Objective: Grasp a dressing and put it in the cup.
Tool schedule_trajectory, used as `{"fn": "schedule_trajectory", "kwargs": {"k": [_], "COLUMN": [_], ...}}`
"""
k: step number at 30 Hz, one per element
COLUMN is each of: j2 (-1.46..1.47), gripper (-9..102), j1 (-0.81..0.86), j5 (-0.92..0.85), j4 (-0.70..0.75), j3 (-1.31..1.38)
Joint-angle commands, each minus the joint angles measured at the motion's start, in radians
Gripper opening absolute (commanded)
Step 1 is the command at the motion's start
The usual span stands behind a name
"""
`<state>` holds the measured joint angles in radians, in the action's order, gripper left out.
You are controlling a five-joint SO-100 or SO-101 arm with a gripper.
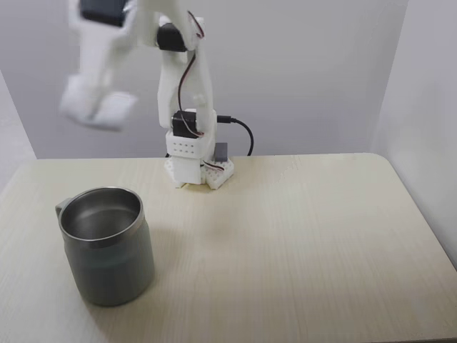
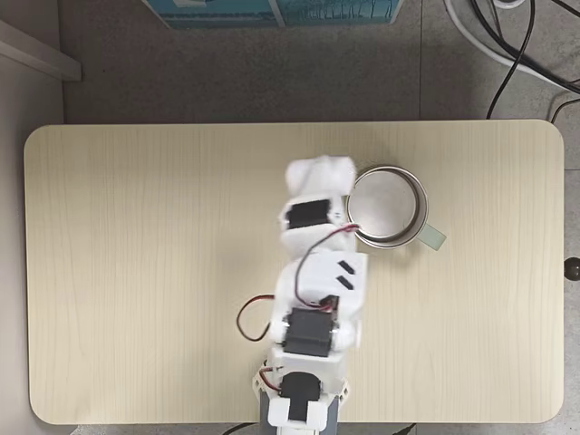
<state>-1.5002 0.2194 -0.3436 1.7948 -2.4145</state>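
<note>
The cup (image 1: 108, 275) is a dull grey steel mug standing at the table's front left in a fixed view; from above, the cup (image 2: 422, 209) stands right of centre with its small handle pointing lower right. Its inside looks bare. My white gripper (image 1: 96, 108) hangs high above the table, back and slightly left of the cup, smeared by motion. From above, the gripper (image 2: 319, 172) sits just left of the cup's rim. The blur hides how its jaws stand. I cannot make out the dressing; whether it sits between the fingers is not discernible.
The arm's base (image 1: 196, 170) is mounted at the table's far edge, with a black cable running behind it. The pale wooden table (image 2: 136, 272) has rounded corners. A blue box (image 2: 272, 9) and cables lie on the floor beyond the table.
</note>
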Motion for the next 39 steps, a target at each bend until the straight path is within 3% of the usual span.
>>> {"fn": "schedule_trajectory", "kwargs": {"k": [1,12,20,29,35,39], "j2": [0.046,0.301,0.327,0.360,0.383,0.391], "gripper": [0,0,0,0,20,22], "j1": [0.058,0.143,0.187,0.160,0.147,0.138], "j5": [-0.006,-0.081,-0.112,-0.098,-0.106,-0.109], "j4": [0.018,-0.295,-0.453,-0.476,-0.476,-0.476], "j3": [0.103,0.747,0.974,1.014,1.039,1.052]}}
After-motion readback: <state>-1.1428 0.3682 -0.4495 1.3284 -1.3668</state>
